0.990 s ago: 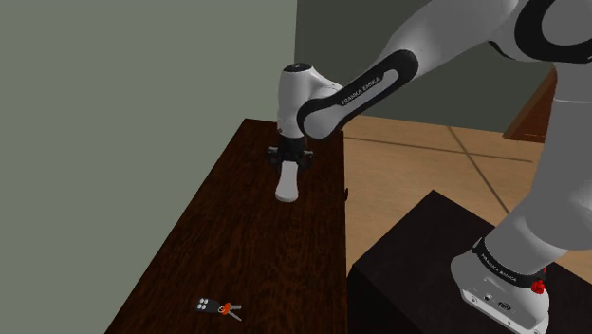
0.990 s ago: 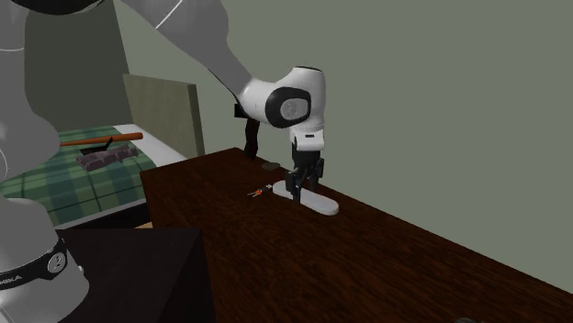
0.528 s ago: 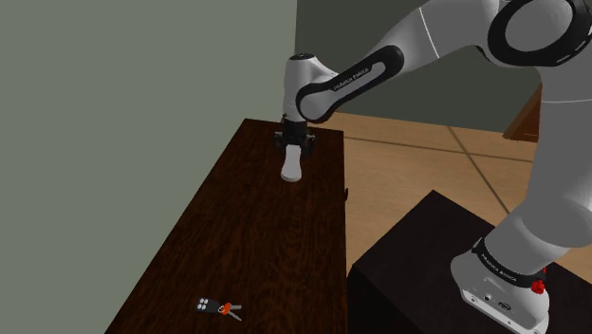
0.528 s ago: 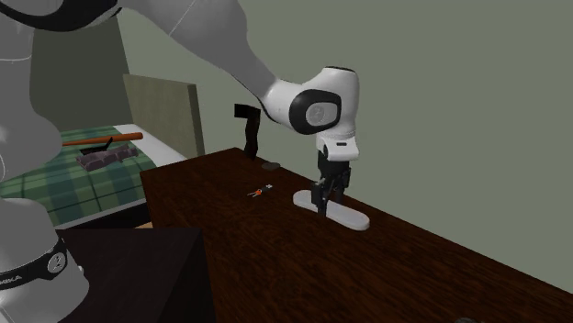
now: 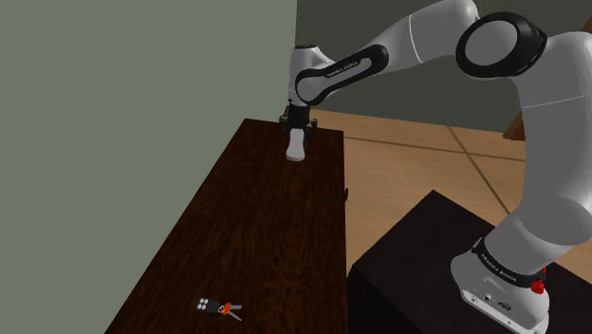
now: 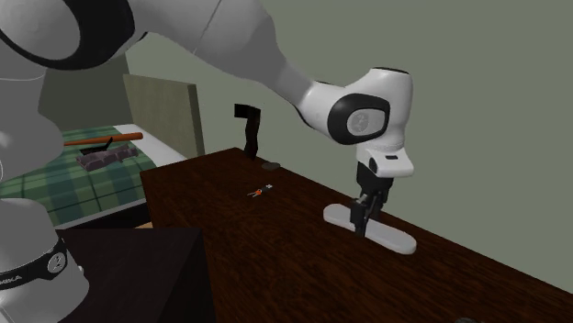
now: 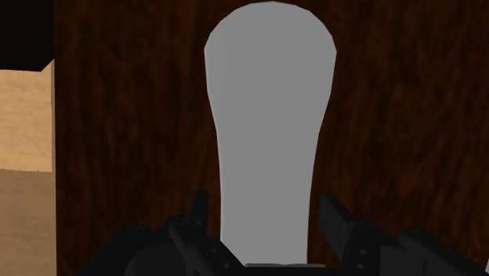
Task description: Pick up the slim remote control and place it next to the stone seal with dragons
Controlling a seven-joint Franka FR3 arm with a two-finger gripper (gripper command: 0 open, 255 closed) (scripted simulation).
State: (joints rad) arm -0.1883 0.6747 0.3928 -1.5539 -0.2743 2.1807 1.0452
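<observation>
Near end of the pale remote (image 7: 270,118) behind the hand (image 7: 265,216); key bunch (image 5: 219,307) too small for detail.

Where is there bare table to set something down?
Free: the long stretch of dark table between the keys and the white remote clasped in the gripper. Crowded: the end under the gripper.

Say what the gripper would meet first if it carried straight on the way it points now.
The gripper points down at the dark wooden table, clasping the pale slim remote. Going straight on, the remote would probably press onto the table top first. How much gap is left beneath it is hard to judge.
</observation>
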